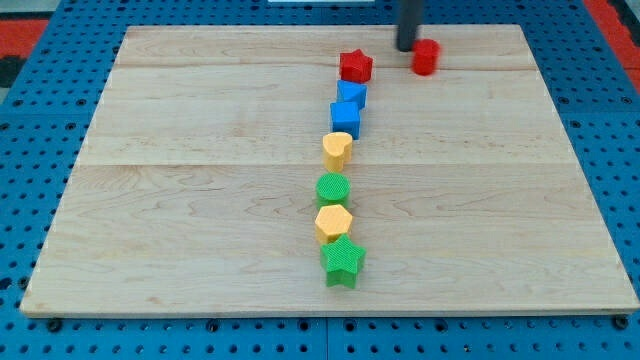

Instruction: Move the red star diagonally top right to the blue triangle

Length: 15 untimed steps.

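The red star point(355, 66) is sitting near the view's top of the wooden board point(180, 200), at the far end of a line of blocks running up the middle. Starting at the view's bottom, the green star point(343, 260) is lying nearest the board's lower edge, with the yellow hexagon point(333, 222) touching it just above. The green round block point(333, 188) is resting against the hexagon's upper side. A little farther up, apart from the green one, the yellow heart point(338, 149) is standing right up against the blue cube's lower side. Above it the blue cube point(346, 118) is sitting, and the blue triangle point(351, 95) is pressing against the cube's upper edge. The red star is touching the triangle's upper side, slightly toward the view's top right of it. To the view's right of the star, well clear of it, the red cylinder point(426, 57) is standing near the board's top edge. My tip point(407, 47) is moving just beside that cylinder on its left, between it and the star, touching neither star nor triangle. The arm is carrying no pincer, only the dark rod, so nothing is being held.
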Available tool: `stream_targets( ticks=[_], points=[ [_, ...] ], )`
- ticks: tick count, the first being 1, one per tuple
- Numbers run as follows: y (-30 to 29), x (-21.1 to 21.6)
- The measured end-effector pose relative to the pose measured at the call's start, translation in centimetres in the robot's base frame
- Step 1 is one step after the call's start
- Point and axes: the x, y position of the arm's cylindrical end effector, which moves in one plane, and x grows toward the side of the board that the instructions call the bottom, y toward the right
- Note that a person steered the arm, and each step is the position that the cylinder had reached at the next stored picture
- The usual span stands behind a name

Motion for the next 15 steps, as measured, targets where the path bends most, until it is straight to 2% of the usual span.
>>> stream_targets(
  ticks=[1,2,3,4,5,6,7,8,9,10,11,12,13,14,15],
  points=[
    [-3.0,-1.2],
    [-5.3,0.0],
    [-0.6,4.9],
    [1.2,7.1],
    [4.3,6.2],
    [4.3,3.9],
    [2.2,3.4],
    [-1.6,4.9],
    [-2.6,1.9],
    [-7.8,-1.6],
    [-14.9,-1.0],
    [-13.0,2.2],
    [-10.6,2.3],
    [-14.4,2.3],
    [-11.9,4.5]
  ],
)
